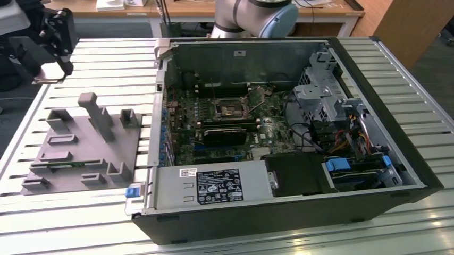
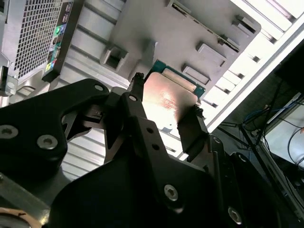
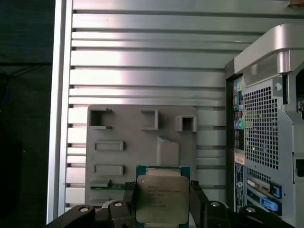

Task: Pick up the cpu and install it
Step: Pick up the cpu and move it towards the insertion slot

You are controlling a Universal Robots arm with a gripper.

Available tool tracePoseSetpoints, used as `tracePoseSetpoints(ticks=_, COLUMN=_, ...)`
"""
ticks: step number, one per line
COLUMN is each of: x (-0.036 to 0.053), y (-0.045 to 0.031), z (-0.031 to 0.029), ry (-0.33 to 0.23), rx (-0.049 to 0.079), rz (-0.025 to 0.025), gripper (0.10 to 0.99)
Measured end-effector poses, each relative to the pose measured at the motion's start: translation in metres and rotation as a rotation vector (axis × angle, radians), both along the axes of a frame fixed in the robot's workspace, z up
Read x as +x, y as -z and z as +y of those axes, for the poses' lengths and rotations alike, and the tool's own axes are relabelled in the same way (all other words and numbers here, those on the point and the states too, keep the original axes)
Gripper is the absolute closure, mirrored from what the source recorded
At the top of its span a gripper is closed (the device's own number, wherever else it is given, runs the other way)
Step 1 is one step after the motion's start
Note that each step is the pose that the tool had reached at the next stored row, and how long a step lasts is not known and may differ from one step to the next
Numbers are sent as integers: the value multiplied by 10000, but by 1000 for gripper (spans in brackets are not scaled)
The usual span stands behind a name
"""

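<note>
Ribbed aluminium bench [image 1: 397, 64], wooden desks [image 1: 212, 8] along the top edge of the exterior view. Open computer case [image 1: 418, 175] takes centre and right of that frame, motherboard [image 1: 212, 122] exposed, dark socket [image 1: 230, 110] mid-board. Grey tray [image 1: 78, 159] with moulded pockets sits left of the case.

Cpu [image 3: 161, 199]: small flat square, dull silver lid with faint print, thin green board edge showing around it. Tool [image 3: 163, 192] is clamped on it, one black finger [image 3: 197, 197] against each of two opposite edges. In the exterior view the tool hangs at upper left, well apart from the socket. Both wrist views show the cpu against the grey tray.

Lid faces the first wrist view. Square outline, no long axis; its edges run parallel to the bench ribs.
</note>
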State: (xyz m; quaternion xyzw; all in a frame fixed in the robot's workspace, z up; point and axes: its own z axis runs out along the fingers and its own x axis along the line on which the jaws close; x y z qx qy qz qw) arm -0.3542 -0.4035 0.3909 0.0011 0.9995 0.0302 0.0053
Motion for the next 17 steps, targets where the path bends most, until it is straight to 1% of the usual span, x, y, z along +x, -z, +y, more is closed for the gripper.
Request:
tracePoseSetpoints(ticks=8, x=221, y=0, z=1, ry=3, rx=-1, rz=1, gripper=549)
tracePoseSetpoints(ticks=13, x=321, y=2, z=1, ry=3, rx=0, rz=0, gripper=549)
tracePoseSetpoints(ticks=17, x=383, y=3, z=1, ry=3, rx=0, rz=0, gripper=549)
